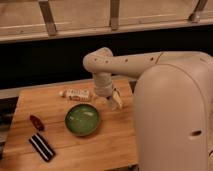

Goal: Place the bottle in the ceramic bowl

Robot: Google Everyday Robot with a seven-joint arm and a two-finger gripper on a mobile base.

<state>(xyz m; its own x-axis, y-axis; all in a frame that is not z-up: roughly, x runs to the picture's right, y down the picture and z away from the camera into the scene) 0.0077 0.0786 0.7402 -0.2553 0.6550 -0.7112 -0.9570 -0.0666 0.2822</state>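
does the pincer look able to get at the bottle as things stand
Probably yes: the pincer hangs beside the bottle lying on the table, nothing between them; the green ceramic bowl sits nearer the camera, off that path.

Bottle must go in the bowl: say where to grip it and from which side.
Probably mid-body, from above. The bottle lies on its side, long axis left-right, on the table behind the ceramic bowl, so its narrow width is open to a top grasp. The gripper hangs to its right, apart from it.
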